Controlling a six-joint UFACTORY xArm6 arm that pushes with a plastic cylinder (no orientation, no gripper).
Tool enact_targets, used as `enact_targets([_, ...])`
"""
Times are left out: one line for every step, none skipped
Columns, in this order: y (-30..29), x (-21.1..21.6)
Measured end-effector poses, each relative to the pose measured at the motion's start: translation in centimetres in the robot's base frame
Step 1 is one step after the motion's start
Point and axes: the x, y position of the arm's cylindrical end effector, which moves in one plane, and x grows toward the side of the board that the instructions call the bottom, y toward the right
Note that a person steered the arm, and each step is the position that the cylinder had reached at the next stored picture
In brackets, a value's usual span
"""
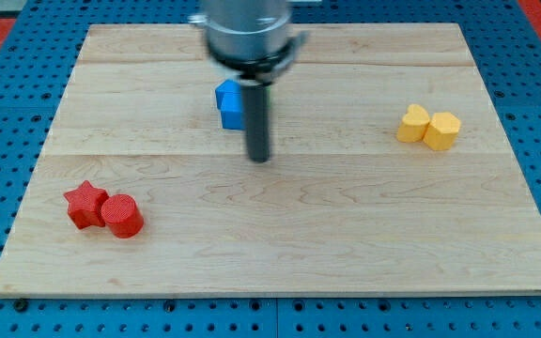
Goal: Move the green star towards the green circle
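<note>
1. My tip [259,158] rests on the table [280,244] near the middle, just to the right of and below the blue block [229,103]. It is a plain dark rod with nothing to open or close, and it carries nothing.
2. I see no green star and no green circle clearly, only a sliver of a green piece behind the rod. The arm's grey body at the top may be hiding the rest, but I cannot tell.
3. The main risk is that I push blind, with no target in clear sight, and shove the wrong piece.
4. At the far left, the red star [85,204] touches the red cylinder [121,215]. Both look matte and chunky, so a nudge on one would drag the other along.
5. The blue block is angular and partly hidden behind the rod. A small move up and left would knock it.
6. On the right, the left yellow block [413,123], roughly heart-shaped, touches the right yellow block [442,130], which looks faceted. Both are well apart from my tip.
7. The table is pale, smooth, planked wood, so I judge that blocks slide easily and may spin off a glancing push.
</note>
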Motion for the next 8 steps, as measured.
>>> enact_targets([3.4, -11.5])
enact_targets([0.8, -20.0])
enact_targets([-7.3, -23.8])
enact_targets([-9.1, -23.4])
enact_targets([-12.5, -20.5])
enact_targets([-14.0, -18.6])
enact_targets([-5.5, -17.1])
enact_targets([-4.7, -17.8])
